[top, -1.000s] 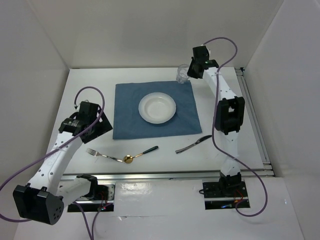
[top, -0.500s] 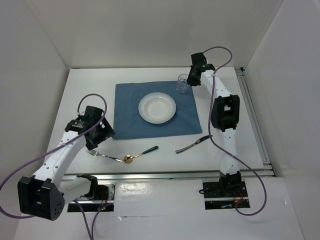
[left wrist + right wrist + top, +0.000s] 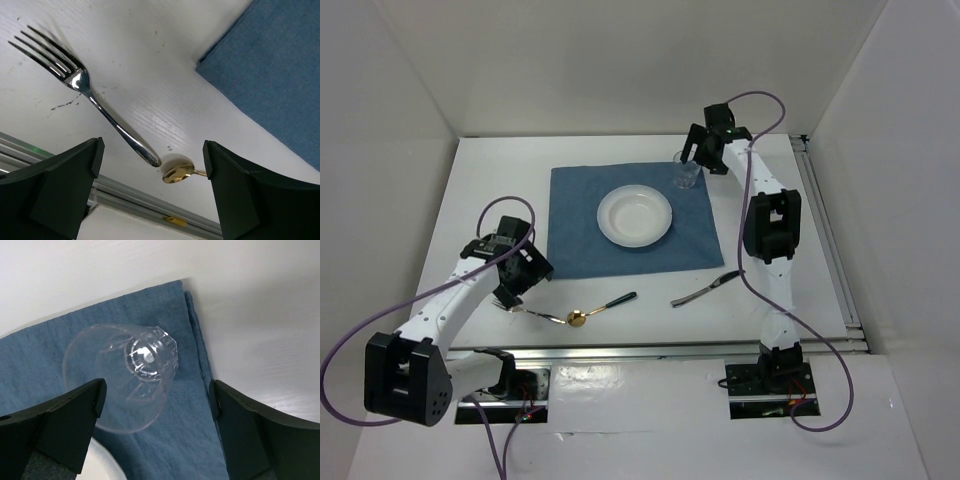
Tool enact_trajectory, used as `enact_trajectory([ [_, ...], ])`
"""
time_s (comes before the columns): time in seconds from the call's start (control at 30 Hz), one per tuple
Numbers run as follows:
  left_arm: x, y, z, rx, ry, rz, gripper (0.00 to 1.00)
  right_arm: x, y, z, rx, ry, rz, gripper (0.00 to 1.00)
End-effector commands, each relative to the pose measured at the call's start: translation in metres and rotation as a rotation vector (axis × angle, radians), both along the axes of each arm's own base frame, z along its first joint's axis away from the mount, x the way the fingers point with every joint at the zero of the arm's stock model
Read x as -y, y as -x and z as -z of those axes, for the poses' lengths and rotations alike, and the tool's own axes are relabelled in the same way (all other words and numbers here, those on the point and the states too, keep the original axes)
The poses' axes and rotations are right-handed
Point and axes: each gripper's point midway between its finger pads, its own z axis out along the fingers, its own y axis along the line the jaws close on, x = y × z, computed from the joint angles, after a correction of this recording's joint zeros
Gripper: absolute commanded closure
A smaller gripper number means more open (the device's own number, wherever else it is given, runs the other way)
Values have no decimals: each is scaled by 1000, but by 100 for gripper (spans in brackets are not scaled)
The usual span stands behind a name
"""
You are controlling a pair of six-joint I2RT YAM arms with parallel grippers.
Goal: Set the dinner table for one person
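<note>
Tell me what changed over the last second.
The left hand swung toward the near edge and now hovers open over the fork. The glass moved nearer, onto the cloth's far right corner; the right hand stands open around it. Plate, spoon, knife and fork stayed put.

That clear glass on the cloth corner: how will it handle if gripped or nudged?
The clear glass looks thin-walled and smooth, so probably light, rigid and slippery. It stands upright on the soft blue cloth near its edge, so a sideways nudge might tip it; tipped, its round wall would likely roll.
</note>
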Motion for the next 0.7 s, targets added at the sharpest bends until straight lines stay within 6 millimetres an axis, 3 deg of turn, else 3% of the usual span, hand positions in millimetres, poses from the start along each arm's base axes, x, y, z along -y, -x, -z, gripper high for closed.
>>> enact_trajectory([
  [0.0, -4, 11, 10, -33, 2, -116, 0, 0, -2, -103, 210, -44, -18, 3],
  [0.1, -7, 25, 19, -56, 4, -178, 0, -6, 16, -133, 263, -67, -42, 2],
  [0.13, -2, 23, 21, -50, 36, -196, 0, -7, 21, -157, 318, -83, -51, 2],
  [0.2, 0, 23, 27, -62, 48, -215, 0, -7, 33, -153, 300, -89, -60, 2],
  [0.27, 1, 24, 31, -81, 39, -232, 0, -13, 43, -172, 335, -97, -87, 1],
  [0.33, -3, 27, 37, -113, 16, -248, 0, -13, 50, -172, 331, -98, -103, 1],
  [0.37, -2, 25, 38, -110, 17, -248, 0, -15, 53, -187, 368, -112, -115, 1],
  [0.4, -2, 25, 38, -109, 20, -258, 0, -27, 60, -179, 355, -129, -164, 1],
  [0.53, -3, 34, 50, -160, 12, -299, 0, -30, 72, -184, 371, -124, -184, 1],
  [0.67, -6, 39, 62, -164, 3, -312, 6, -36, 85, -164, 318, -131, -207, 1],
])
